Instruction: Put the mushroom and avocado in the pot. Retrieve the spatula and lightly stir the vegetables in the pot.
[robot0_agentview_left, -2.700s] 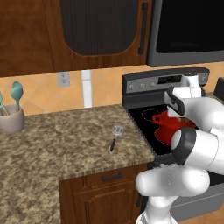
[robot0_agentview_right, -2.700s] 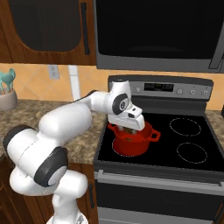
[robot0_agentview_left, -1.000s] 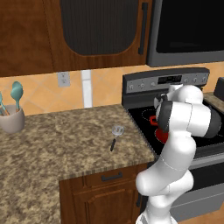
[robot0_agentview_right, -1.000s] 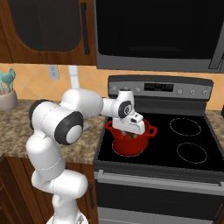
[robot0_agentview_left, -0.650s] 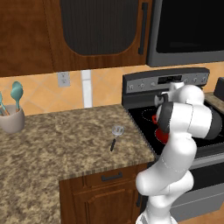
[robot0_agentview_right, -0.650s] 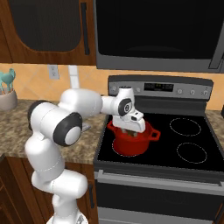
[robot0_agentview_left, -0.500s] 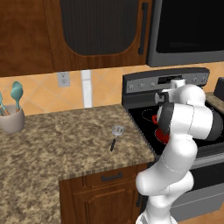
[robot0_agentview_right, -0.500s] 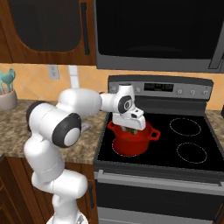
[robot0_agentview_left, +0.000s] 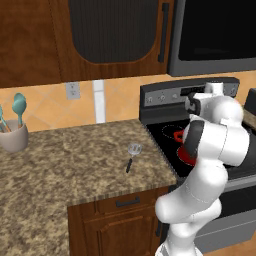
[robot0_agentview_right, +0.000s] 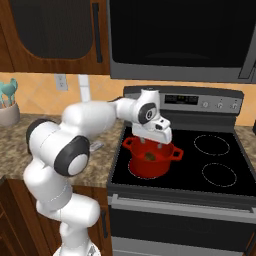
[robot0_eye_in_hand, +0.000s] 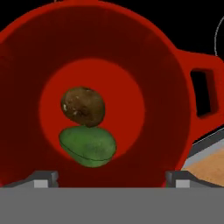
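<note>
now both vegetables lie on the floor of the pot (robot0_eye_in_hand: 175, 109), the mushroom (robot0_eye_in_hand: 83, 106) touching the avocado (robot0_eye_in_hand: 87, 146). the gripper (robot0_agentview_right: 150, 143) hangs just above the pot's mouth with its jaws spread wide and nothing between them. what is left is the spatula (robot0_agentview_left: 132, 154), which rests flat on the granite counter (robot0_agentview_left: 65, 165) just to the left of the stove (robot0_agentview_left: 165, 132), apart from the gripper. it looks light and stiff, probably slick along its thin black handle. the handle's middle seems the sensible place to pinch, clear of the slotted head.
</note>
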